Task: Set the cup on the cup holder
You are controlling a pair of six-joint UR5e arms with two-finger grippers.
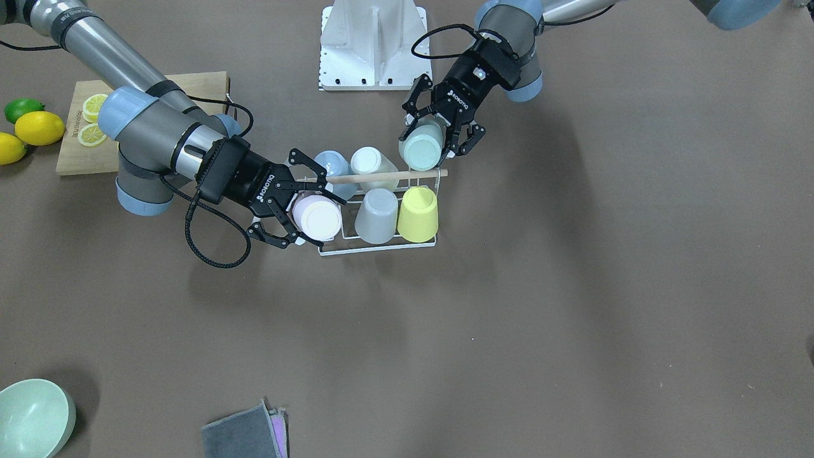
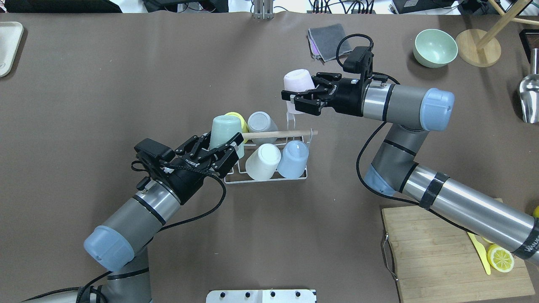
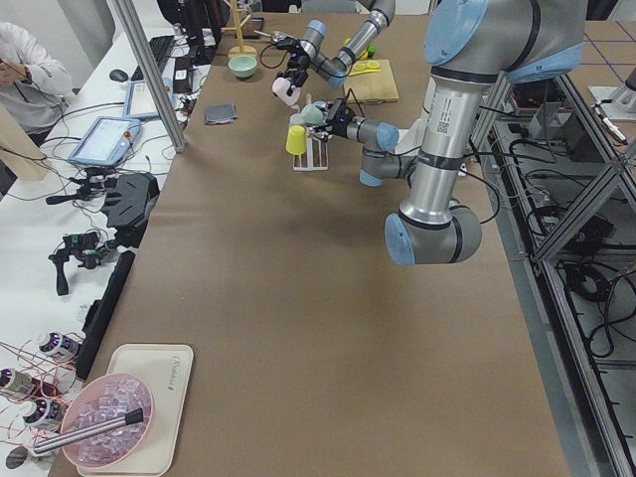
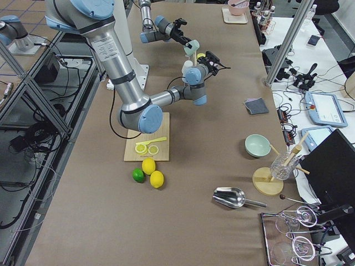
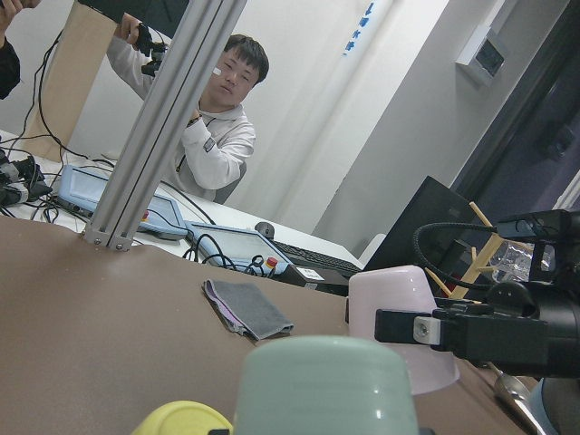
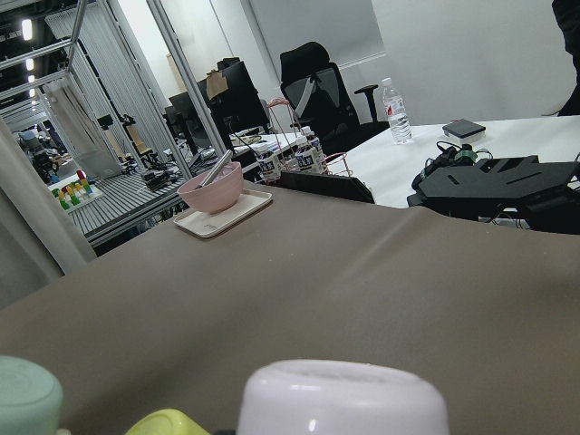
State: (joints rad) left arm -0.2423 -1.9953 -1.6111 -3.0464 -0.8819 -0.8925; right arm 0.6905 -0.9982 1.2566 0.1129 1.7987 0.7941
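The cup holder (image 1: 380,247), a white wire rack with a wooden rod (image 2: 278,134) on top, stands mid-table. Upside-down yellow (image 1: 418,214), grey (image 1: 376,216), white (image 1: 369,160) and blue (image 1: 331,165) cups sit on its prongs. My left gripper (image 2: 223,145) is shut on an inverted mint cup (image 2: 225,128) at the rack's left end, beside the yellow cup. My right gripper (image 2: 301,90) is shut on an inverted pale pink cup (image 2: 297,82), held above the rack's far right end. Both also show in the front view: left gripper (image 1: 431,143), right gripper (image 1: 315,219).
A wooden cutting board (image 2: 438,252) with lemon slices lies near my right arm, with lemons (image 1: 39,127) and a lime beside it. A mint bowl (image 2: 435,47), a grey cloth (image 2: 326,40), a wooden stand and a metal scoop (image 2: 529,92) sit at the far right.
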